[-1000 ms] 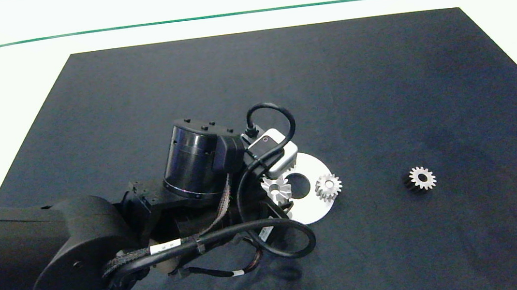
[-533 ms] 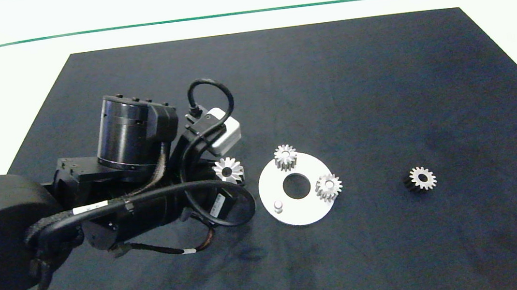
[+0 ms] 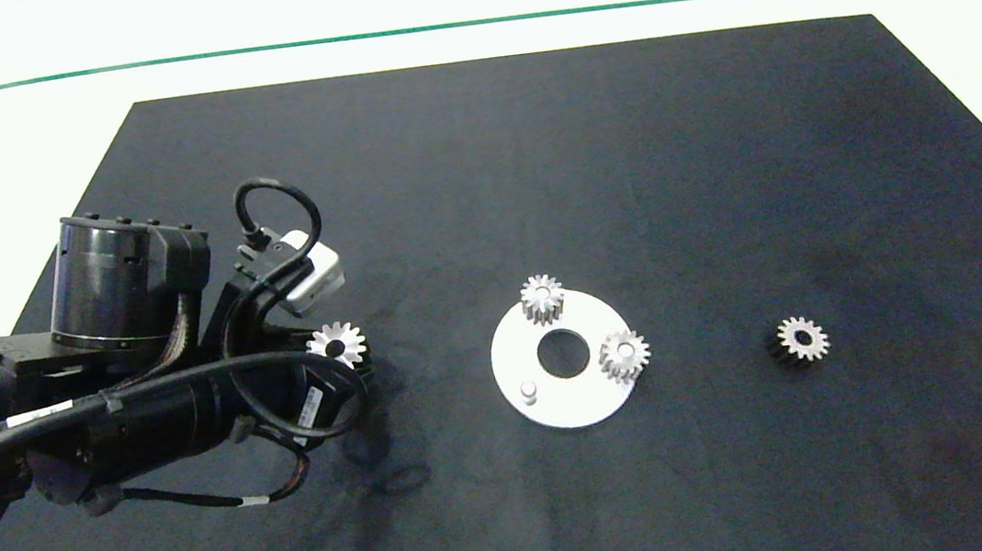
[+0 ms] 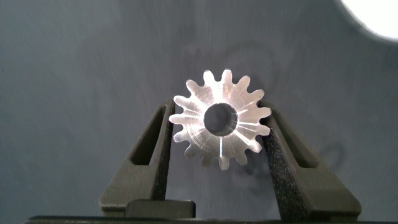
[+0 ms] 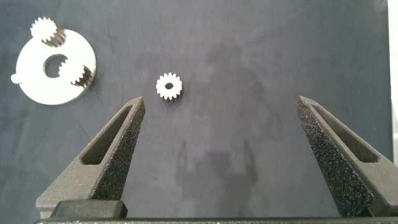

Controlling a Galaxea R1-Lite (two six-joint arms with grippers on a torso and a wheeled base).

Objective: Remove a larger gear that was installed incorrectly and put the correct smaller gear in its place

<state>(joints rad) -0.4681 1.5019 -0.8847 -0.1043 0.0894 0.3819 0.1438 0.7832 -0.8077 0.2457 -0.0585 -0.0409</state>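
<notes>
The larger gear [image 3: 337,344], silver with a wide dark centre hole, is held clear of the dark mat, left of the white plate [image 3: 575,403]. My left gripper [image 4: 221,116] is shut on it, one pad on each side of the larger gear [image 4: 221,119]. The plate carries two small silver gears [image 3: 542,298] [image 3: 624,355] and a bare peg [image 3: 527,391]. A loose smaller gear [image 3: 802,339] lies on the mat to the plate's right. My right gripper [image 5: 219,99] hangs open high up, away from the smaller gear [image 5: 168,86], out of the head view.
The dark mat [image 3: 534,169] covers most of the white table, with a green line [image 3: 463,25] beyond its far edge. In the right wrist view the plate [image 5: 37,87] shows with its two gears. My left arm takes up the mat's left side.
My left arm has swung leftward, away from the plate, carrying the larger gear with it. The peg it covered on the plate now stands bare. The other gears have not moved.
</notes>
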